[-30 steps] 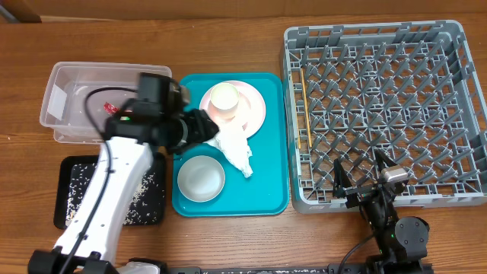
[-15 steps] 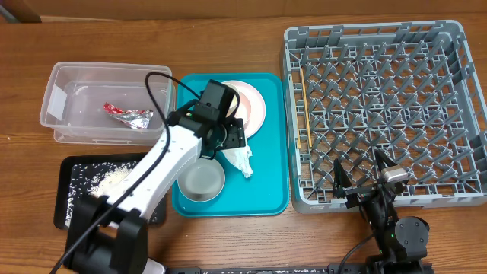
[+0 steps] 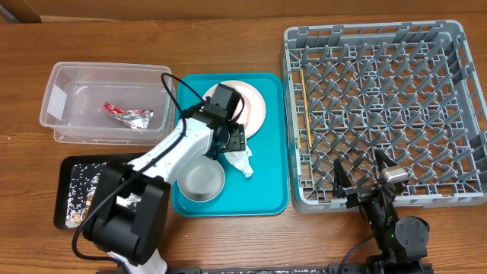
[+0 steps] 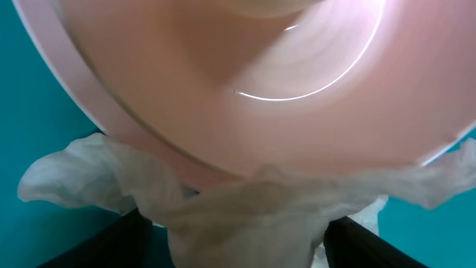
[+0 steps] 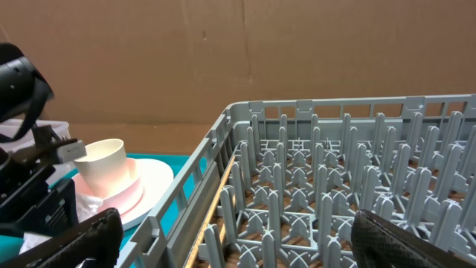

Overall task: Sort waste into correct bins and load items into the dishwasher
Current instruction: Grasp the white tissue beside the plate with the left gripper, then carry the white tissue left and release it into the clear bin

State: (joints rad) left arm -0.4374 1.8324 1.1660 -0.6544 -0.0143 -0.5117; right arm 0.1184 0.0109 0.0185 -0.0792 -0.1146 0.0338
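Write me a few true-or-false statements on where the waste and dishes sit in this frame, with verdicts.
1. The foil wrapper lies in the clear tub. True.
2. The dish rack holds a bowl. False: only a wooden stick lies in it; the silver bowl sits on the teal tray.
3. The left gripper is down at the napkin. True.
4. The rice is in the clear tub. False: it lies in the black tray.
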